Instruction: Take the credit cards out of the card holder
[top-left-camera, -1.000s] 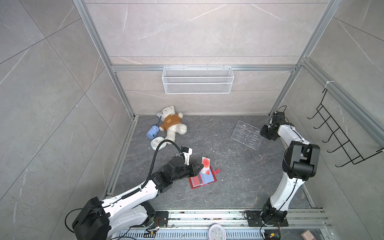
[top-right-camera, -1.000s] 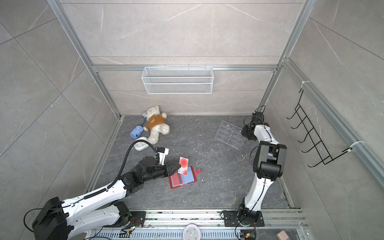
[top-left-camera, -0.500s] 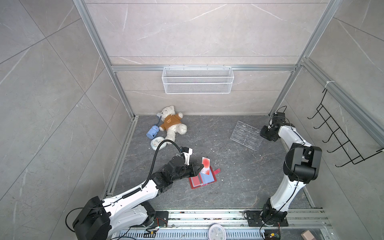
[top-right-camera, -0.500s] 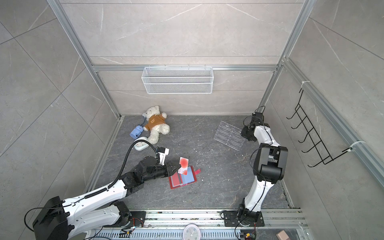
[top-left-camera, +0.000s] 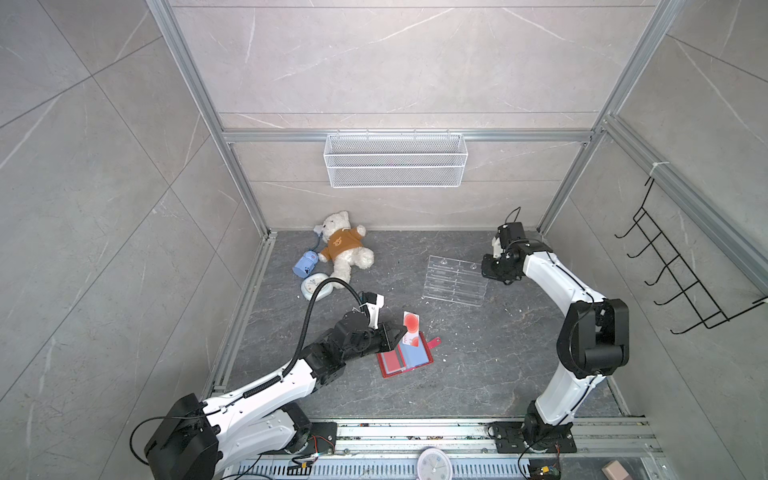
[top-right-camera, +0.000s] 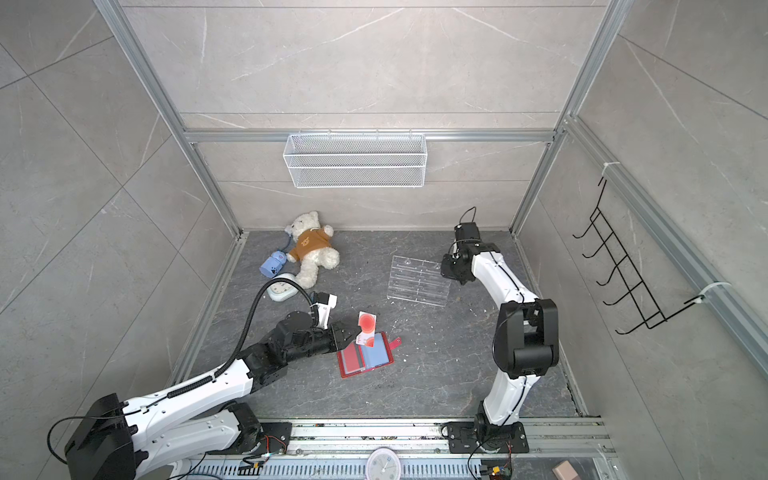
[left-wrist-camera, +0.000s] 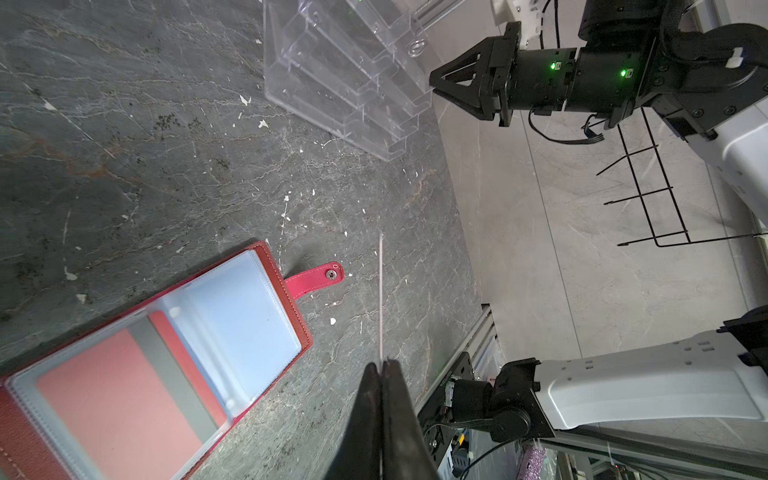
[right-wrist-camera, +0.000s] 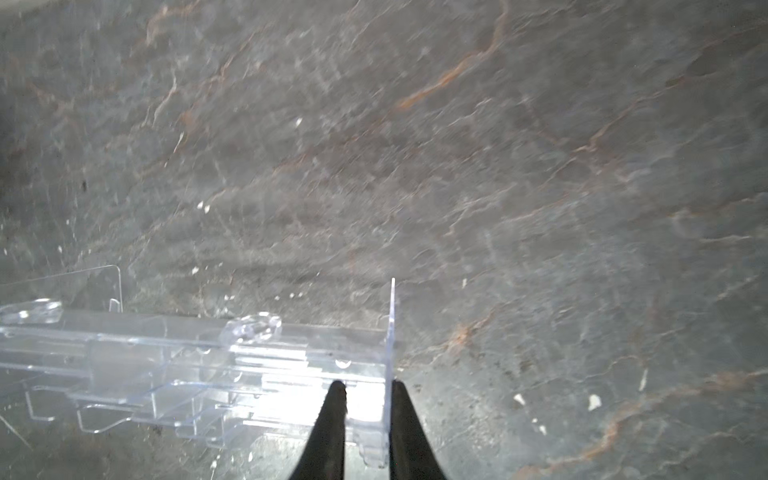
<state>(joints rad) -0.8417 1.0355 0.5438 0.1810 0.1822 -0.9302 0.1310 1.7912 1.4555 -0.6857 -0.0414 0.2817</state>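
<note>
The red card holder (top-left-camera: 405, 359) (top-right-camera: 365, 359) lies open on the grey floor, its pale blue sleeves (left-wrist-camera: 232, 316) up and its snap tab (left-wrist-camera: 320, 278) out to one side. My left gripper (top-left-camera: 401, 332) (top-right-camera: 355, 334) (left-wrist-camera: 381, 365) is shut on a credit card (top-left-camera: 411, 321) (top-right-camera: 367, 321), white with a red-orange circle. It holds the card upright over the holder's far edge. The left wrist view shows only the card's thin edge (left-wrist-camera: 380, 299). A second red-orange patch (top-left-camera: 409, 341) shows just below; I cannot tell whether it is another card. My right gripper (top-left-camera: 486, 266) (top-right-camera: 444, 268) (right-wrist-camera: 365, 386) is far off at the back right.
A clear acrylic tiered rack (top-left-camera: 455, 280) (top-right-camera: 419, 280) (right-wrist-camera: 166, 353) lies at the back right, its end wall between my right fingers. A teddy bear (top-left-camera: 343, 247), a blue toy (top-left-camera: 305, 264) and a white round device (top-left-camera: 313, 286) lie at the back left. A wire basket (top-left-camera: 395, 160) hangs on the back wall.
My right gripper has moved left and a little forward, and the clear rack has shifted with it. The left gripper and its card have stayed put.
</note>
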